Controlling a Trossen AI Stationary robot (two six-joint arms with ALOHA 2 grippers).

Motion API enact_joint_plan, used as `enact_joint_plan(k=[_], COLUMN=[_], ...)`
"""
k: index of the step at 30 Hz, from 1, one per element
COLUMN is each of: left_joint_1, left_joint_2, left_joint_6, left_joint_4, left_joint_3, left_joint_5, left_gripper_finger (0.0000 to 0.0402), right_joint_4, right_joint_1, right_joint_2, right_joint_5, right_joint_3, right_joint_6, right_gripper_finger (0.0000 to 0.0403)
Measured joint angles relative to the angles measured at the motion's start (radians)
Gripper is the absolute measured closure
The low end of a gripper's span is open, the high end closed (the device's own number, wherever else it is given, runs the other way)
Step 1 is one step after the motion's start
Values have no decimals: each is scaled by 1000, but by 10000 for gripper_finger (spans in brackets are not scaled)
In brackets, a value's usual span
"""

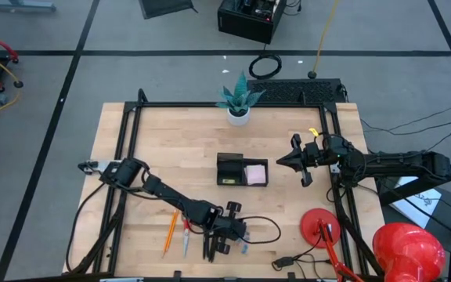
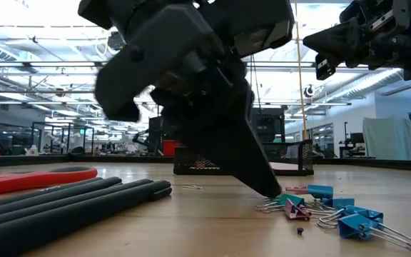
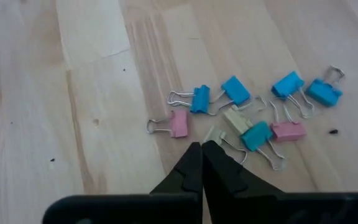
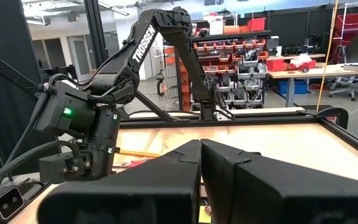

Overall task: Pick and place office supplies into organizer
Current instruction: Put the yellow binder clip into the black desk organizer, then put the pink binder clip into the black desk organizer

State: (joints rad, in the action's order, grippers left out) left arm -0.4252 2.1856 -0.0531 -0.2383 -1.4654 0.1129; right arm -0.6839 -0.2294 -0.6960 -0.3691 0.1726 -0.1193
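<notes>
Reaching low at table's front edge, left gripper [image 3: 201,148] pinched closed, empty, tips just beside scattered binder clips [image 3: 248,107], blue, pink, one pale yellow. Left of them: orange pencil [image 1: 169,233], black pens [image 2: 70,205], red-handled scissors [image 2: 38,178]. White "TROSSEN" lettering on left arm [image 4: 143,42]. Black organizer [image 1: 241,170] mid-table, pink sticky-note pad [image 1: 256,174] inside. Right gripper [image 1: 296,160] raised right of organizer, fingers together, holding nothing.

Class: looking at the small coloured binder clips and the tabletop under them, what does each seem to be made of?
Small blue, pink and cream binder clips: apparently painted sheet metal, matte, with thin silvery wire handles. Pale tabletop: wood, probably jointed planks; grain lines and seams show, with a smooth low-sheen finish.
</notes>
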Motion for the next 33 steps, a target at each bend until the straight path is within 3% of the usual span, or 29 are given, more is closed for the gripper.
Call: enact_joint_plan(k=[20,27,30,33], left_joint_1=[-13,29,51,63], left_joint_2=[-165,-118,-92,-70], left_joint_6=[29,-9,-11,-9], left_joint_4=[-95,-37,48,100], left_joint_3=[-5,-4,-4,-5], left_joint_5=[157,-7,-116,-162], left_gripper_finger=[393,385,362,326], right_joint_4=[4,4,7,8], right_joint_1=[0,0,0,0], right_joint_2=[0,0,0,0], right_joint_5=[0,0,0,0], right_joint_3=[0,0,0,0], right_joint_6=[0,0,0,0], right_gripper_finger=[401,401,401,401])
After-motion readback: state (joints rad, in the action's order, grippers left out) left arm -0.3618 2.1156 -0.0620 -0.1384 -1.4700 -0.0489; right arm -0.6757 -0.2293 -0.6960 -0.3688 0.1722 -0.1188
